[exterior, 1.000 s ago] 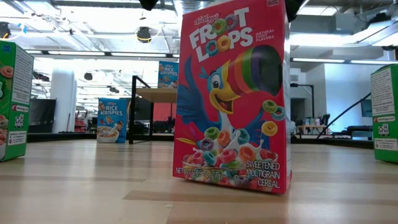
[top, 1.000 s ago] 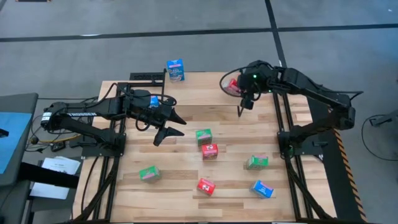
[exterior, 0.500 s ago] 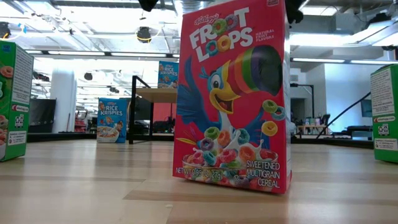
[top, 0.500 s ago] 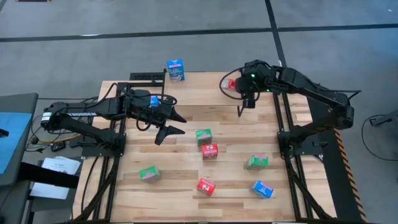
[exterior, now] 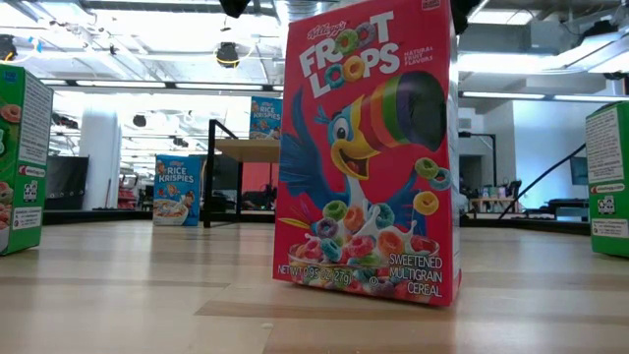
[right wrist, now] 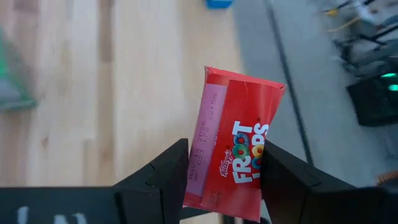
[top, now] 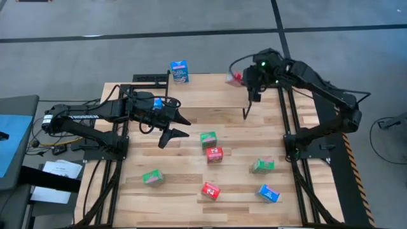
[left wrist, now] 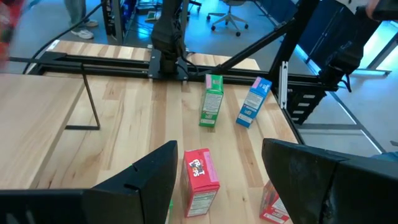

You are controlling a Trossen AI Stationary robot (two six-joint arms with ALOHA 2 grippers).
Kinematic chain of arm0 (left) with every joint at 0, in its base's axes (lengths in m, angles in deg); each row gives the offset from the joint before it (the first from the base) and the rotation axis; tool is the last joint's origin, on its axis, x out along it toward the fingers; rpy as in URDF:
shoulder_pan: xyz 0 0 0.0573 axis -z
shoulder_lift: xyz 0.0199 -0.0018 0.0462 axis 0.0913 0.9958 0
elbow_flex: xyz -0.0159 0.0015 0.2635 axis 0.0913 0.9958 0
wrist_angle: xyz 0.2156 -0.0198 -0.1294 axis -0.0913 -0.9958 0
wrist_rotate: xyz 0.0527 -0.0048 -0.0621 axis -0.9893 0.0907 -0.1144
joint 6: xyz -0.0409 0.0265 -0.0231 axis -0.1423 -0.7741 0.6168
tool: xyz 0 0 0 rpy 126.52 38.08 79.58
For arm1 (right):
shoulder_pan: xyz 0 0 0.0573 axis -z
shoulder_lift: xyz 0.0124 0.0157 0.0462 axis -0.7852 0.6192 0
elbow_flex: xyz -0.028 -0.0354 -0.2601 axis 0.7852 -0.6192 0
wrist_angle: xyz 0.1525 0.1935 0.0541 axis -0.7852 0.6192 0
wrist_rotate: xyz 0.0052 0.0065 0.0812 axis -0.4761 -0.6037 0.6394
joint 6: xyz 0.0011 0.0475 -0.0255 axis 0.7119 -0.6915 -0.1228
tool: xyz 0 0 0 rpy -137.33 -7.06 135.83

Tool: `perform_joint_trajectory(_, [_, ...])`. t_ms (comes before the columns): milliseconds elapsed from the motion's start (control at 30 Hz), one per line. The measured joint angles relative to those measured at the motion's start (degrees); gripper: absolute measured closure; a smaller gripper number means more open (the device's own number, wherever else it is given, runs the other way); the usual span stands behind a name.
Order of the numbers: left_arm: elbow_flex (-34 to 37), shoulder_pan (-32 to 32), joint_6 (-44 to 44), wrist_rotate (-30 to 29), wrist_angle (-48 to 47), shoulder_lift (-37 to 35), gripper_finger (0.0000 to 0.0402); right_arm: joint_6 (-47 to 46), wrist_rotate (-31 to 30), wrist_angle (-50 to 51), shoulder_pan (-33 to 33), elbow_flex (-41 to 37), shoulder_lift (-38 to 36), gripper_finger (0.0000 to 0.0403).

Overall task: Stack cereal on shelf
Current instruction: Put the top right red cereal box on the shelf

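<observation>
The desk [top: 191, 184] is pale wood in planks, its frame black. Both arms are black; the right one shows a small green light. The right hand [right wrist: 224, 171] has black fingers and holds a red box [right wrist: 235, 160] with white "Froot Loops" lettering and a pink side panel. On the desk lie red boxes [top: 214, 153], green boxes [top: 208, 138] and a blue box [top: 268, 193]. A blue-and-white box [top: 179, 72] stands on the shelf. In the low view, a red box [exterior: 366, 147] shows a blue toucan with a rainbow-striped beak and multicoloured rings. The floor [top: 95, 51] is grey with dark lines.
</observation>
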Motion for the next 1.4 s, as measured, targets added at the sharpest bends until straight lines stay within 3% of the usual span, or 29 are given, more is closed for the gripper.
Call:
perform_joint_trajectory(267, [0.0,-0.02,-0.54,0.0,0.0,0.0,0.0178,-1.09,6.59,-2.09,6.73,3.21,0.01,0.0209])
perform_joint_trajectory(500, [0.0,0.0,-0.93,0.0,0.0,0.0,0.0178,-1.59,11.38,2.39,9.91,4.41,1.11,0.0209])
perform_joint_trajectory(767, [0.0,-0.01,-0.85,-0.01,0.0,0.0,0.0178,-1.57,11.2,8.89,9.84,4.3,4.6,0.0209])
perform_joint_trajectory(1400, [0.01,-0.01,0.18,0.0,-0.04,0.0,0.0178,-3.06,10.46,8.8,9.1,4.28,7.37,0.0205])
